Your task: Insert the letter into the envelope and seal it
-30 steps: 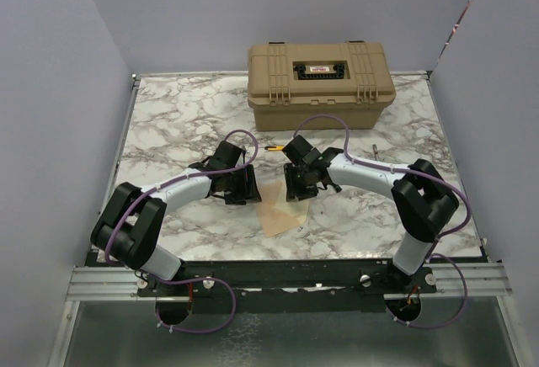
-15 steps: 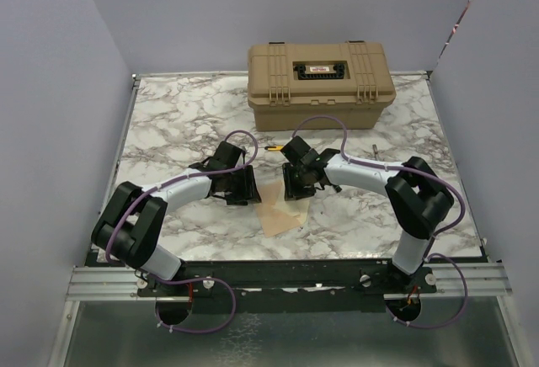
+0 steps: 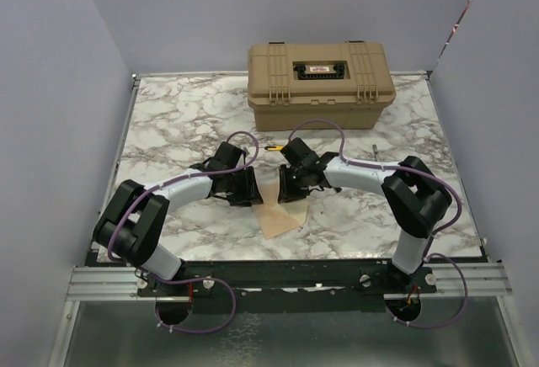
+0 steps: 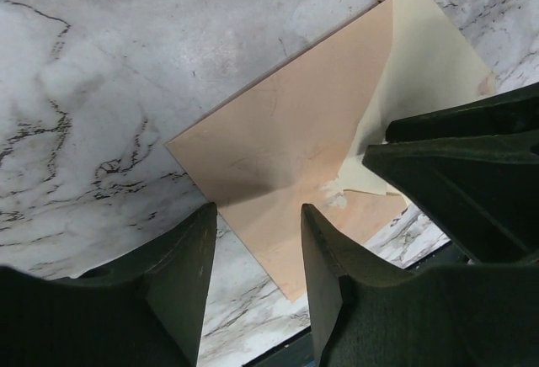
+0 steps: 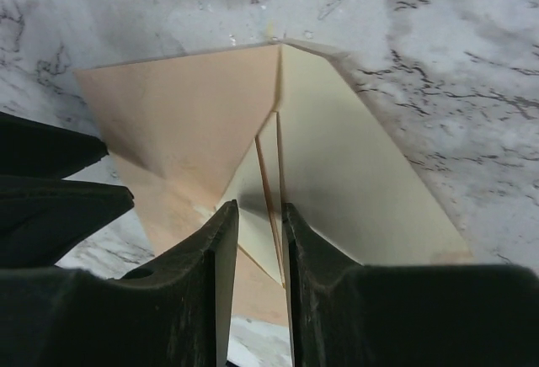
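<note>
Small peach-tan paper envelope (image 3: 280, 215) lies on the marble bench (image 3: 168, 123); right end effector (image 5: 258, 215) is part-open over its pale yellow flap (image 5: 362, 182), left end effector (image 4: 257, 215) gapes over it. Unpinned, it may drag

We are looking at a robotics lab test cell: plain lavender panels (image 3: 50, 89) box in a marble-patterned table (image 3: 168, 123) on three sides. A left arm (image 3: 181, 188) and a right arm (image 3: 362, 172) are mounted at an aluminium rail (image 3: 101, 283) along the near edge. Purple cables (image 3: 324, 121) loop off them, and a tan hard case (image 3: 320, 85) sits at the back.
</note>
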